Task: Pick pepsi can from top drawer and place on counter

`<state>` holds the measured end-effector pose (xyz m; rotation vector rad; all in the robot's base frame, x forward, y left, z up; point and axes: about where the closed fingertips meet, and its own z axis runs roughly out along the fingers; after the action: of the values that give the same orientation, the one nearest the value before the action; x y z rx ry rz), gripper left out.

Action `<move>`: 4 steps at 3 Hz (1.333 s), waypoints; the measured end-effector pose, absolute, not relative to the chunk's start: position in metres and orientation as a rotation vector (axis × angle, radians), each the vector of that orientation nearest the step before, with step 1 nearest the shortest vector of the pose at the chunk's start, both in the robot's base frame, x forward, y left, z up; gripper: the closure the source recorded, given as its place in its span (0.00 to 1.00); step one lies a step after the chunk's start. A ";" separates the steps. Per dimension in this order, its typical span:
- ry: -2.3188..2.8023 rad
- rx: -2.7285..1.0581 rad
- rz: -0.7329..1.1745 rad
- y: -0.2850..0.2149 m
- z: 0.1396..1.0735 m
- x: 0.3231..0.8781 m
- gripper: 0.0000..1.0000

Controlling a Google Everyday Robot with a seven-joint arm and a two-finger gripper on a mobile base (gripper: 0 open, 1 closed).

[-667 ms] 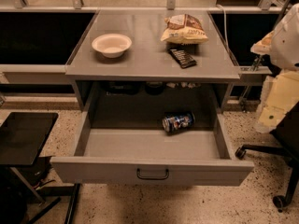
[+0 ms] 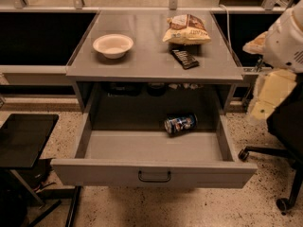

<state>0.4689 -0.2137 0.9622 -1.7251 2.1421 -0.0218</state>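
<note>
The pepsi can (image 2: 180,124) lies on its side in the open top drawer (image 2: 154,171), toward the back and right of centre. The drawer is pulled fully out below the grey counter (image 2: 147,60). My arm, white and cream, hangs at the right edge of the view beside the counter. My gripper (image 2: 258,109) is at the arm's lower end, to the right of the drawer and above its right wall, apart from the can.
On the counter stand a white bowl (image 2: 113,45), a chip bag (image 2: 186,30) and a flat dark bar-shaped packet (image 2: 184,58). A black side table (image 2: 23,136) stands to the left of the drawer. An office chair base (image 2: 279,174) is at the lower right.
My arm has shifted slightly to the left. The can, the drawer and the things on the counter have not moved.
</note>
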 end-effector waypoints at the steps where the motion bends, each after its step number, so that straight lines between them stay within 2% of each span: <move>1: 2.024 -1.772 0.090 -0.195 0.941 0.515 0.00; 2: 1.936 -1.848 0.155 -0.172 0.917 0.555 0.00; 4: 1.819 -2.074 0.045 -0.130 0.888 0.580 0.00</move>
<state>0.5801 -0.1297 0.8885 -2.0741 1.8188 0.0452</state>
